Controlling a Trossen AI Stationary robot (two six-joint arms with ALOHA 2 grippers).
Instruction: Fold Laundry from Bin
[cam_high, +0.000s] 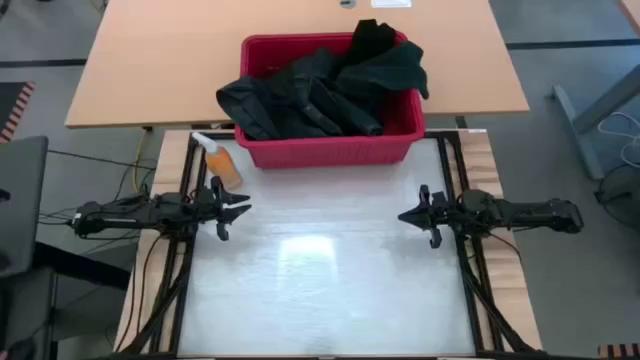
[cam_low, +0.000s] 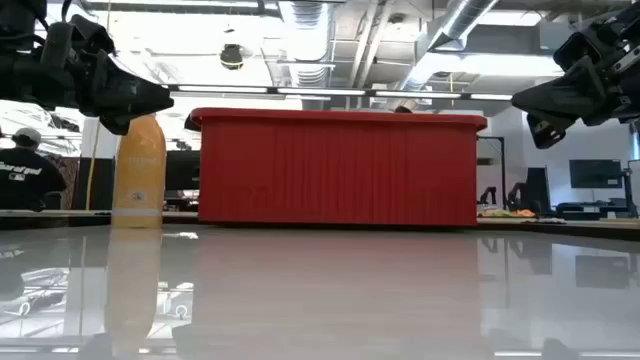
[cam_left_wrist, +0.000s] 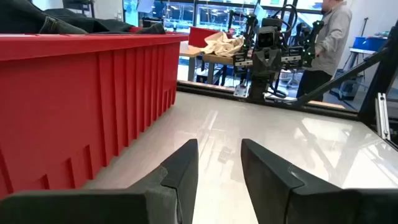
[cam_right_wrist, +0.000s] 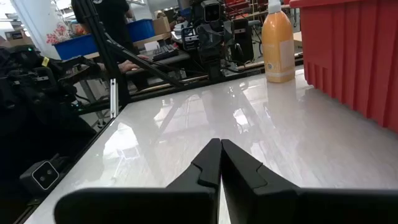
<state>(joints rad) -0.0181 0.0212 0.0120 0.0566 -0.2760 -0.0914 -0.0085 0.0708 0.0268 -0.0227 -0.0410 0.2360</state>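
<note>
The red bin (cam_high: 330, 140) stands on the table's far side, heaped with dark laundry (cam_high: 320, 90) that spills over its rim; one black piece (cam_high: 385, 55) drapes over the far right corner. The bin's wall shows in the low view (cam_low: 335, 170) and in both wrist views (cam_left_wrist: 74, 99) (cam_right_wrist: 354, 56). My left gripper (cam_high: 240, 210) hovers open above the table at its left, pointing right, with nothing between its fingers (cam_left_wrist: 217, 180). My right gripper (cam_high: 405, 215) hovers shut at the right, pointing left (cam_right_wrist: 219, 165).
An orange bottle (cam_high: 222, 160) stands by the bin's near left corner, close to my left gripper. The glossy white table top (cam_high: 320, 280) stretches between both arms. A wooden desk (cam_high: 160, 50) lies beyond the bin. People stand in the room behind.
</note>
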